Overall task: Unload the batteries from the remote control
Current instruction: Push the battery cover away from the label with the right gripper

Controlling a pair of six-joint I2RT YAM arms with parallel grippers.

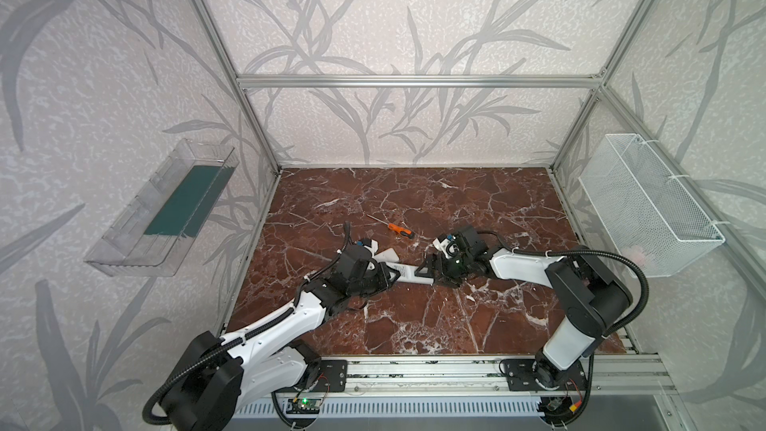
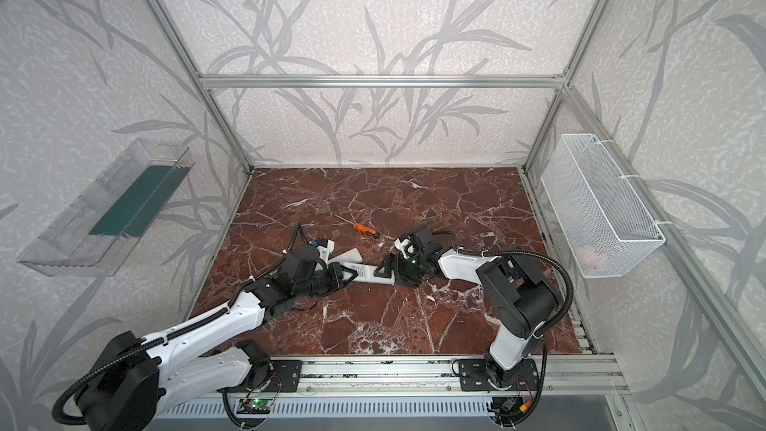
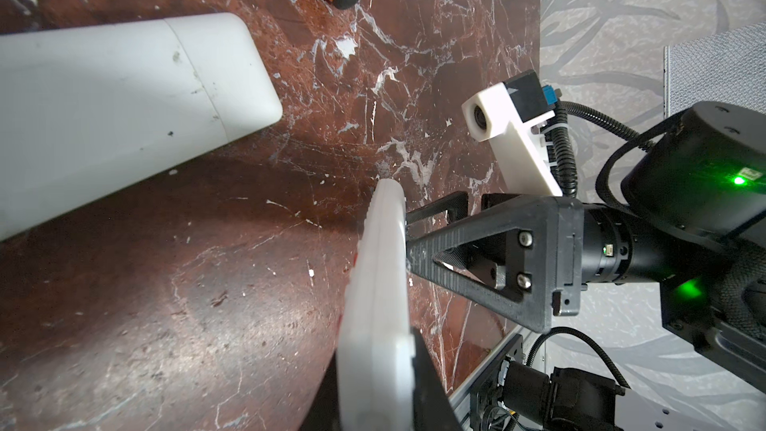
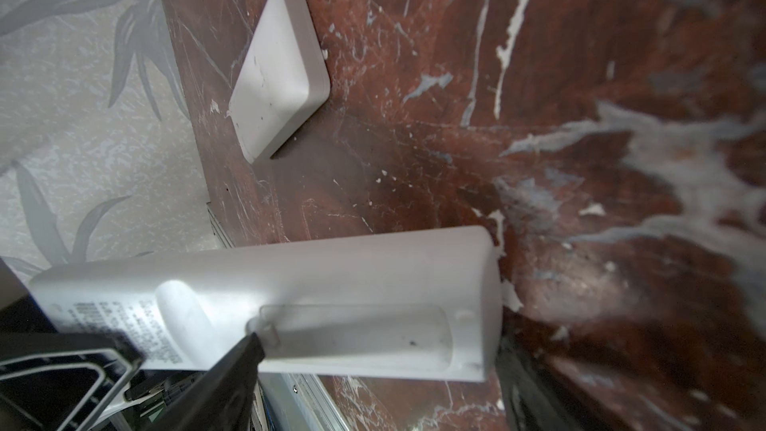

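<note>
Remotes: two, both white. The held remote (image 1: 408, 273) hangs between the two claws over the middle of the table (image 1: 414, 325). The loose remote (image 1: 389, 253) lies flat just beyond it.
Screwdrivers: one screwdriver (image 1: 401, 230) with an orange handle, on the table farther back, apart from both remotes.
Batteries: none shows in any view. The battery cover (image 4: 356, 333) on the held remote's back sits closed.
Containers: two, one on each side wall.
Clear bin (image 1: 136, 242): on the left wall, with a flat dark green sheet (image 1: 186, 201) lying in it.
Mesh basket (image 1: 621, 184): on the right wall, white wire. A small pale thing sits at its near end, too faint to name.
Left arm: stretched low from the near left rail toward the middle.
Left gripper (image 1: 391, 277): clamped on the held remote's left end, which it holds on edge.
Right arm: elbow raised at near right, forearm lying low and pointing left.
Right gripper (image 1: 431, 273): jaws apart at the held remote's right end. One fingertip (image 4: 248, 346) touches the latch end of the cover, the other stands just past the remote's end.
</note>
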